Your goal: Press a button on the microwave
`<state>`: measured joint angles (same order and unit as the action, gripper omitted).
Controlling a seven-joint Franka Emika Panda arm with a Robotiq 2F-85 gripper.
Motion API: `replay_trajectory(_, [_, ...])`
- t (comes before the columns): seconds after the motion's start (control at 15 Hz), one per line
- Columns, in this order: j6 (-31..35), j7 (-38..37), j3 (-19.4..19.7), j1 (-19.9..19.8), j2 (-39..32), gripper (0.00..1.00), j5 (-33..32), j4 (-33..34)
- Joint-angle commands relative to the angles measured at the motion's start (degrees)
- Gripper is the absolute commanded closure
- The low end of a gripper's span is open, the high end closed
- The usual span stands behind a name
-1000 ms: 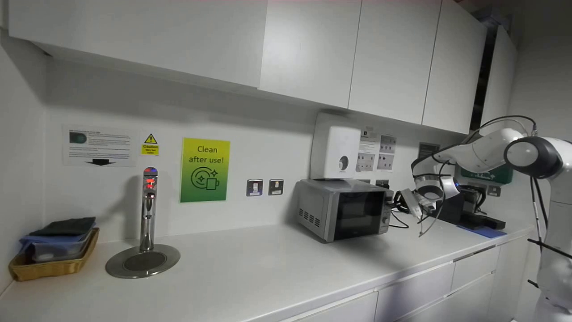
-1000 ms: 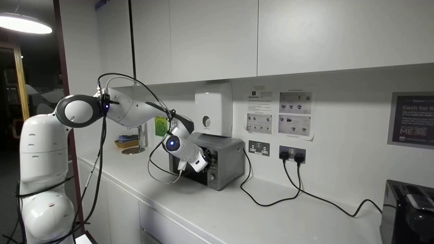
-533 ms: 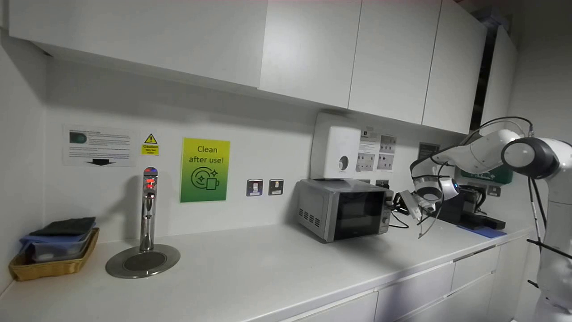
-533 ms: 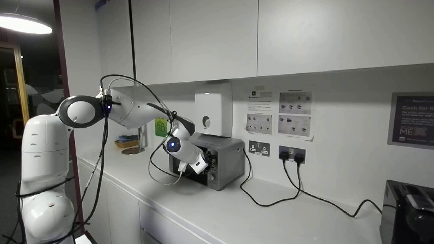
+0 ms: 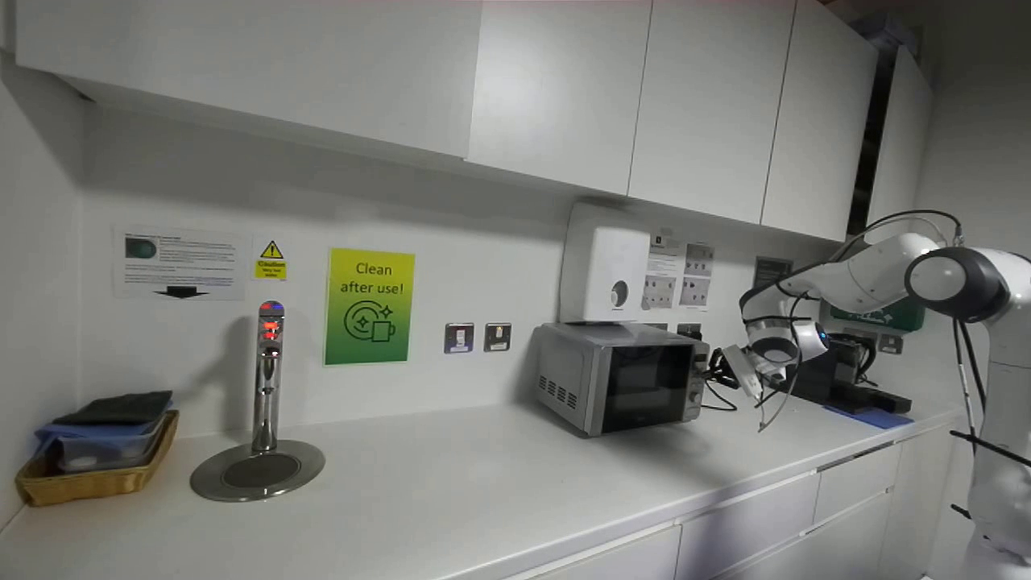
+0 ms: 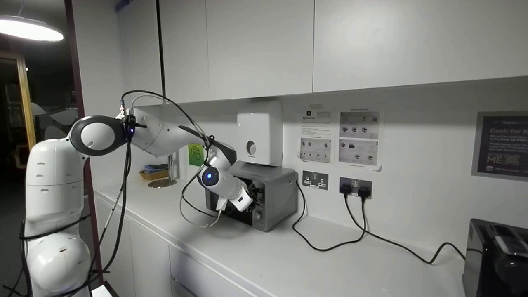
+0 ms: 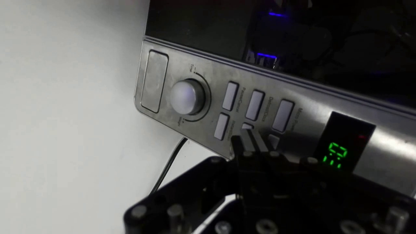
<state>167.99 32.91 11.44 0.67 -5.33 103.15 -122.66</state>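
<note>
The arm [image 6: 146, 134] extends over the desk [image 5: 451, 483]. In an exterior view its lower column [image 6: 53, 173] stands upright; past the dark-ringed joint [image 6: 97, 135] the forearm [image 6: 175, 138] follows a slight downward slope, then turns more steeply down into the wrist [image 6: 225, 183], where a blue light [image 6: 209, 176] is lit. Black cables [image 6: 126, 173] run down beside the column.

The pincer [image 7: 251, 132] is closed — its two fingers [image 7: 247, 142] lie side by side — and points at the control panel [image 7: 208, 81] of the microwave [image 6: 282, 198]. In both exterior views the microwave sits on the desk near the wall, below a white wall-mounted box [image 6: 260, 132].

In the wrist view the fingertips overlap a partly hidden button [image 7: 247, 126]; whether they touch it cannot be determined. The round knob [image 7: 187, 97] and the key marked Pause/Cancel [image 7: 230, 96] are in plain sight — both apart from the fingers. The display [image 7: 347, 130] shows green digits, partly covered by the pincer.
</note>
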Motion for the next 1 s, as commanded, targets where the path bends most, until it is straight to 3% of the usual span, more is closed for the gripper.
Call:
replay_trajectory(0.0, [-1.7, 4.3, 0.1, -0.1, 4.4, 1.0, 0.1, -4.2])
replay_trajectory(0.33, [-2.6, 9.0, 0.3, -0.3, 7.1, 1.0, 1.6, -6.3])
replay_trajectory(0.93, [-1.6, 12.4, 0.2, -0.2, 6.7, 1.0, 6.7, -4.2])
